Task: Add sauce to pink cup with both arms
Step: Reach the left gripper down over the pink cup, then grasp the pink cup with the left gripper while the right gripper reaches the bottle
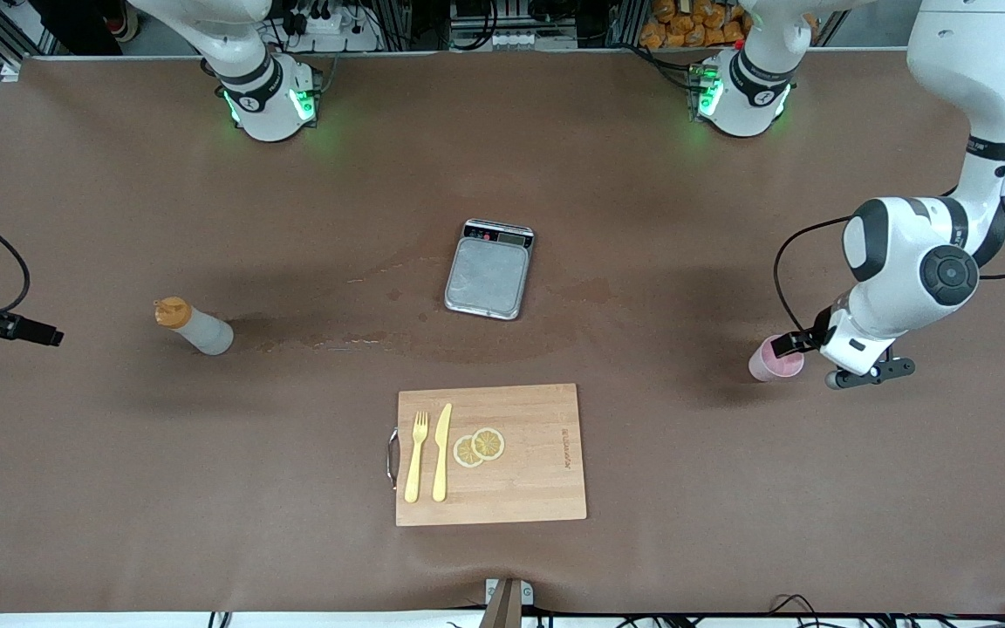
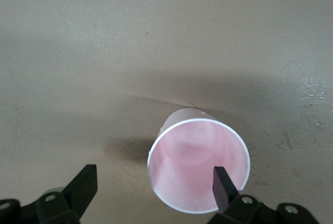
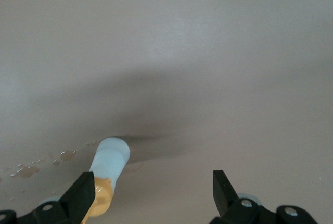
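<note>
Brown tabletop (image 1: 642, 218) | my left claw (image 2: 153, 182): spread wide, one finger inside pink cup (image 2: 197, 164), one outside, nothing pinched | pink cup: upright, left arm's end | my right claw (image 3: 153, 190): spread wide over sauce (image 3: 106, 174), empty | sauce: upright, right arm's end, well apart from cup

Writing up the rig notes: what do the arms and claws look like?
Both arms are glossy white with black joint bands; their bases glow green. The left arm has a round dark grey joint cap and a black cable looping alongside it. The left claw and right claw are black, each with two flat fingers on bolted mounts.
</note>
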### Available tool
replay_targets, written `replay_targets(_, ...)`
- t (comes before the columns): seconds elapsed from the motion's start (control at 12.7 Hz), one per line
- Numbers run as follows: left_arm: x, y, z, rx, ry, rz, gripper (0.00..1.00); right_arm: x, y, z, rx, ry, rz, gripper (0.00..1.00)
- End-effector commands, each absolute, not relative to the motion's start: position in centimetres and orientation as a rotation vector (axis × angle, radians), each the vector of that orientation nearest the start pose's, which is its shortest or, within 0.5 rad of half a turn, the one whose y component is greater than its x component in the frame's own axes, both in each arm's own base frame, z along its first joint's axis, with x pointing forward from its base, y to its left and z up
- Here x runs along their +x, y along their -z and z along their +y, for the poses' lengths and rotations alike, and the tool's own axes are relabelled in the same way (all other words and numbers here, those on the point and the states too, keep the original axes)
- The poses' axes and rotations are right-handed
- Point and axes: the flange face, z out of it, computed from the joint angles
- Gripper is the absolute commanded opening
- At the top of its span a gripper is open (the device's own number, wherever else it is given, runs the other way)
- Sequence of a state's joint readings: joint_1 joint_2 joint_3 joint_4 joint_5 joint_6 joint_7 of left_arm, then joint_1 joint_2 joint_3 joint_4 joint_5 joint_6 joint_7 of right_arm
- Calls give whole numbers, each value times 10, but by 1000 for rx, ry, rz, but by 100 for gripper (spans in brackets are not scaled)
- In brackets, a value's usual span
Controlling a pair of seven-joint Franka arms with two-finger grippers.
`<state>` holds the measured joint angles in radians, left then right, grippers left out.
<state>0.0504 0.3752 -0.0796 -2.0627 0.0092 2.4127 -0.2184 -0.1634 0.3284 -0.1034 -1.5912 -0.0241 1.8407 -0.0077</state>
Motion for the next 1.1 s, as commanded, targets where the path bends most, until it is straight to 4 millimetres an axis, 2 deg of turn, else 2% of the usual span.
replay_targets(0.0, 594, -238, -17, -3144, -30, -305, 84, 633, -424, -173, -3144, -168, 456, 100)
replay_targets(0.08, 593, -233, -16, -3143, -42, -308, 74, 634, -415, -173, -3132, -188, 530, 100)
replay_targets(0.24, 593, -225, -17, -3144, -62, -314, 33, 631, -401, -180, -3030, -237, 637, 100)
replay_targets(0.39, 594, -226, -21, -3149, -59, -313, 4, 622, -365, -211, -2878, -374, 745, 100)
replay_targets(0.47, 594, -226, -25, -3148, -61, -314, 0, 619, -346, -223, -2824, -431, 782, 100)
replay_targets(0.71, 595, -241, -41, -3161, -41, -283, 0, 614, -293, -243, -2708, -566, 863, 100)
replay_targets(0.87, 594, -266, -54, -3163, -49, -269, 0, 600, -250, -253, -2455, -752, 1042, 100)
replay_targets(1.03, 595, -302, -80, -3164, -101, -271, 0, 597, -231, -247, -2302, -847, 1183, 100)
